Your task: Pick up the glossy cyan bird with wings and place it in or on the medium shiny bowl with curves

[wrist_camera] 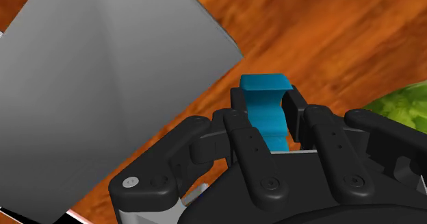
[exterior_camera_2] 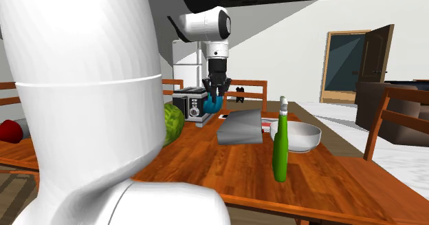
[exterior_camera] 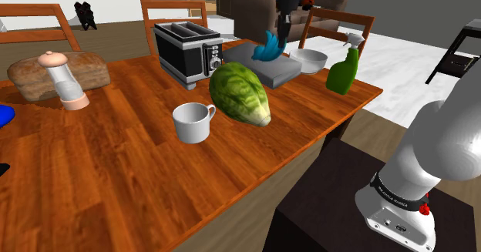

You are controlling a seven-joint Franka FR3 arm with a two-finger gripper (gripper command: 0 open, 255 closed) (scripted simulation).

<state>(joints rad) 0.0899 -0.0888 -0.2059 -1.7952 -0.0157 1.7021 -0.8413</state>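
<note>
The glossy cyan bird (exterior_camera: 269,48) hangs in the air beside the grey slab (exterior_camera: 266,63), clasped by my black gripper (exterior_camera: 282,36). In the second exterior view the bird (exterior_camera_2: 212,104) dangles from the gripper (exterior_camera_2: 217,89) over the table, between the toaster and the slab. From the wrist, the cyan bird (wrist_camera: 268,110) sits pinched between the two fingers (wrist_camera: 295,113). The white bowl (exterior_camera: 311,60) rests on the table beyond the slab, next to the green spray bottle; it also appears as the bowl (exterior_camera_2: 297,137) behind that bottle.
A toaster (exterior_camera: 187,52), a green cabbage (exterior_camera: 240,94), a white mug (exterior_camera: 193,122), a green spray bottle (exterior_camera: 343,67), a bread loaf (exterior_camera: 54,75) and a pale bottle (exterior_camera: 64,79) stand on the wooden table (exterior_camera: 131,173). Chairs ring the table.
</note>
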